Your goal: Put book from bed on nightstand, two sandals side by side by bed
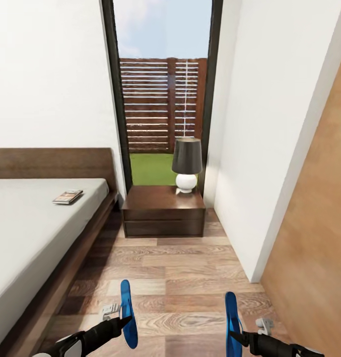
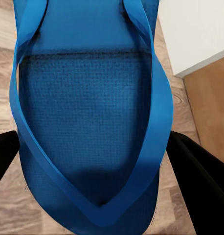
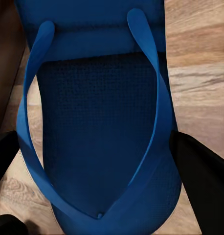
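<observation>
Above the floor, 2 clamped grippers (left [image 1: 124, 321], right [image 1: 235, 335]) hold sandals [image 1: 127, 312] pointing windowward.

Bright daylight from window [image 1: 163, 99], soft shadows, wide-angle stretching at edges

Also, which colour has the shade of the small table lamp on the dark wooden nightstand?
Dark grey-brown lamp shade, white round base; the head view shows it best.

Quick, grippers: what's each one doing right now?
Left gripper: shut on a blue sandal, held on edge above the floor.
Right gripper: shut on the other sandal, also on edge.
</observation>
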Robot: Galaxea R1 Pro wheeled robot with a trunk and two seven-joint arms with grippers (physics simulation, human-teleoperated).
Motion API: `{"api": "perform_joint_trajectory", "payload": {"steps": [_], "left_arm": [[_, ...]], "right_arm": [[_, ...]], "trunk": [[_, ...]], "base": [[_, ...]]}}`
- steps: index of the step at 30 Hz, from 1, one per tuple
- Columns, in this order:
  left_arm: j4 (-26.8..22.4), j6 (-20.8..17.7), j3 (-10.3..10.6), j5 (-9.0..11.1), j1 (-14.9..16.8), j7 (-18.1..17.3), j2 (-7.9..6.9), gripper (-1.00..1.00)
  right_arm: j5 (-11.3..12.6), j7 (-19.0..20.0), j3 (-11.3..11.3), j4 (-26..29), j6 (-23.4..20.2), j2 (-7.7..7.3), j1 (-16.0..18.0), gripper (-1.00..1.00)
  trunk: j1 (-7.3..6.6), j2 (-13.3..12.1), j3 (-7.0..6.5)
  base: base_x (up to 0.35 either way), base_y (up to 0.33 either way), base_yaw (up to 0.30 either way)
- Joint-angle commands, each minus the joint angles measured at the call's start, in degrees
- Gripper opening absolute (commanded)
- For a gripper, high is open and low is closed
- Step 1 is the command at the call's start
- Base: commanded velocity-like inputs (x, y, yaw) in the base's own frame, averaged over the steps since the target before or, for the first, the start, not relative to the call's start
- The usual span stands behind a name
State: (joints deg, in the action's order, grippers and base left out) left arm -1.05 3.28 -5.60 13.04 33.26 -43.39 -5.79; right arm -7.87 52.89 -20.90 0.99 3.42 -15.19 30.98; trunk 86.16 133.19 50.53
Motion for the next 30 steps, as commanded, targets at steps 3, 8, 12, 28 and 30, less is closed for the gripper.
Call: {"api": "perform_joint_trajectory", "payload": {"steps": [3,8,12,28,30], "left_arm": [[0.08,0.24,-0.55,-0.3,0.05,-0.2,-0.01,-1.0],[0.08,0.24,-0.55,-0.3,0.05,-0.2,-0.01,-1.0],[0.08,0.24,-0.55,-0.3,0.05,-0.2,-0.01,-1.0],[0.08,0.28,-0.55,-0.3,0.05,-0.12,0.4,-1.0],[0.08,0.26,-0.55,-0.3,0.05,-0.14,0.42,-1.0]], "right_arm": [[-0.57,0.11,-0.54,-0.02,0.36,-0.01,0.04,-1.0],[-0.57,0.11,-0.54,-0.02,0.36,-0.01,0.04,-1.0],[-0.57,0.11,-0.54,-0.02,0.36,-0.01,0.04,-1.0],[-0.57,0.11,-0.54,-0.04,0.36,-0.01,0.05,-1.0],[-0.58,0.11,-0.54,-0.05,0.36,-0.01,0.05,-1.0]], "trunk": [[0.02,0.02,0.06],[0.02,0.02,0.06],[0.02,0.02,0.06],[0.02,0.02,0.06],[0.02,0.02,0.06]], "base": [[0.314,0.0,0.0],[0.314,0.0,0.0],[0.314,0.0,0.0],[0.314,0.0,0.0],[0.314,0.0,0.0]]}}
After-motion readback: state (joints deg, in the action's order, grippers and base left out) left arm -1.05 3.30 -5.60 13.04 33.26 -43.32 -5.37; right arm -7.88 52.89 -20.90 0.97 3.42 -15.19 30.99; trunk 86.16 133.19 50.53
